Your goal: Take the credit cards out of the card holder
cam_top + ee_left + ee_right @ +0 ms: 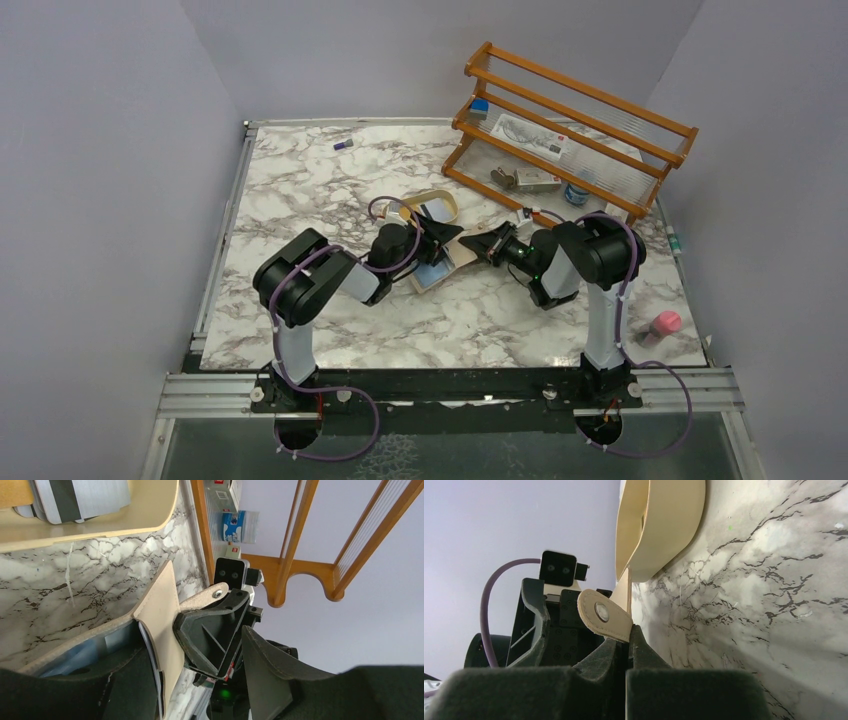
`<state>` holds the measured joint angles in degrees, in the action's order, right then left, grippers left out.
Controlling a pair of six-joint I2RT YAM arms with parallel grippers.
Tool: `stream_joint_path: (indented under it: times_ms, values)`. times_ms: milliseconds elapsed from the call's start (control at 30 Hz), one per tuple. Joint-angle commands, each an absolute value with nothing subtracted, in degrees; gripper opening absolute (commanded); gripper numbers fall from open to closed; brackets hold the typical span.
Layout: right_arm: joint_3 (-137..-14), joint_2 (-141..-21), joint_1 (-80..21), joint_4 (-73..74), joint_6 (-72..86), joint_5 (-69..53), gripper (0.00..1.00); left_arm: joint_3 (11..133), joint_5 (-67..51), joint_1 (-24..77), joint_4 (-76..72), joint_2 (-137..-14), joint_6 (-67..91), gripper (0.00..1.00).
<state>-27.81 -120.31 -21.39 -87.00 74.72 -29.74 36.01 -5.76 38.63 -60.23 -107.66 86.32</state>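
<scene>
Listing the card holder [441,268] at the middle of the desk [300,190], between both arms, with one flap [161,625] raised. We record the right gripper [625,652] with jaws closed tight on that flap, just below the snap tab [604,614]. The left gripper [446,237] jaws stand partly apart astride the flap, clamping nothing we can see. A pale blue card [75,655] sits in the lower pocket. An oval tray [441,203] lies just beyond.

Bright even light, soft shadows; right fingers [694,695] blurred.
</scene>
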Motion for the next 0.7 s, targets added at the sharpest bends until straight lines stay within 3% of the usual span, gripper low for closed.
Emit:
stream_joint_path:
  times_ms: [0, 667]
  values:
    - [-27.51, -121.98, -24.44, -102.14, 72.96, -37.93, 0.01, 39.78, -15.8, 39.43, -66.76, -104.35, 87.38, 0.57]
    - [-27.07, -122.86, -23.76, -102.21, 72.67, -37.96, 0.01, 34.54, -17.92, 37.45, -69.08, -100.96, 87.61, 0.57]
